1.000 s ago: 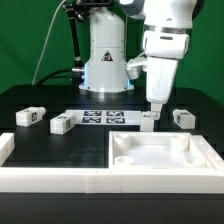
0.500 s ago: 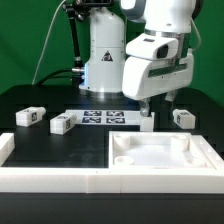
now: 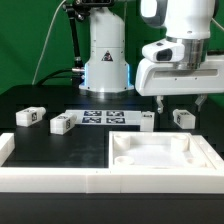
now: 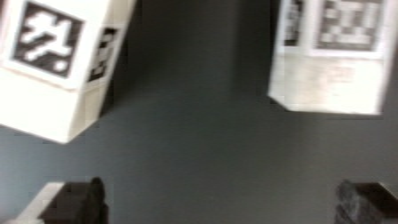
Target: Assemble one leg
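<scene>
The tool (image 3: pixel 180 102) is held spread and empty over the black tabletop (image 3: pixel 40 97), probably to be lowered around a small white oblong plastic leg (image 3: pixel 183 118). That leg lies at 1 o'clock of the large white square panel (image 3: pixel 160 160), and a second leg (image 3: pixel 148 120) lies at 11 o'clock.

Arm (image 3: pixel 106 45): glossy white rounded shells, blue glow low down, frame centre. Cables (image 3: pixel 73 35): black, upper left. Gripper (image 3: pixel 180 102): boxy white housing, upper right; fingers (image 4: pixel 71 203) black, ribbed.
</scene>
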Controlling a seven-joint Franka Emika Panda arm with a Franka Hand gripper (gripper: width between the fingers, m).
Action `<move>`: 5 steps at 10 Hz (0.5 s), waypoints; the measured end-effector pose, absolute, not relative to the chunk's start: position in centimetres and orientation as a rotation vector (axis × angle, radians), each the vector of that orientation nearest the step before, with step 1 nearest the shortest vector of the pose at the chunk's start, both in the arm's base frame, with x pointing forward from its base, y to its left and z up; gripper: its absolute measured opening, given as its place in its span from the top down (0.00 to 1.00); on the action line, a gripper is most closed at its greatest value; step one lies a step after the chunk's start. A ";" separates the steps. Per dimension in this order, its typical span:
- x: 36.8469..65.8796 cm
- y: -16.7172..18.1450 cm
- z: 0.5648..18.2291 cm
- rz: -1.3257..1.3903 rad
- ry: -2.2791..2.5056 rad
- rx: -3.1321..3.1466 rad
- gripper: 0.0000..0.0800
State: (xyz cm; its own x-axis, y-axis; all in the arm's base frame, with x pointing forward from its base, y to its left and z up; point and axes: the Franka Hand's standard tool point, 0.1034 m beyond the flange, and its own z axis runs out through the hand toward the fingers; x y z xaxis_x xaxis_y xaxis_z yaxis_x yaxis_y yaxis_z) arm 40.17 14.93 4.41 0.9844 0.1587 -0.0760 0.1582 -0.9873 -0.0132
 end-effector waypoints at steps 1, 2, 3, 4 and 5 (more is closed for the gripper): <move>40.2 14.8 4.4 0.125 -0.239 -3.123 0.19; 40.1 14.7 4.4 0.160 -0.242 -3.126 0.19; 40.0 14.7 4.4 0.170 -0.247 -3.126 0.19; 39.6 14.5 4.2 0.237 -0.253 -3.133 0.19; 38.2 14.2 3.5 0.446 -0.282 -3.123 0.19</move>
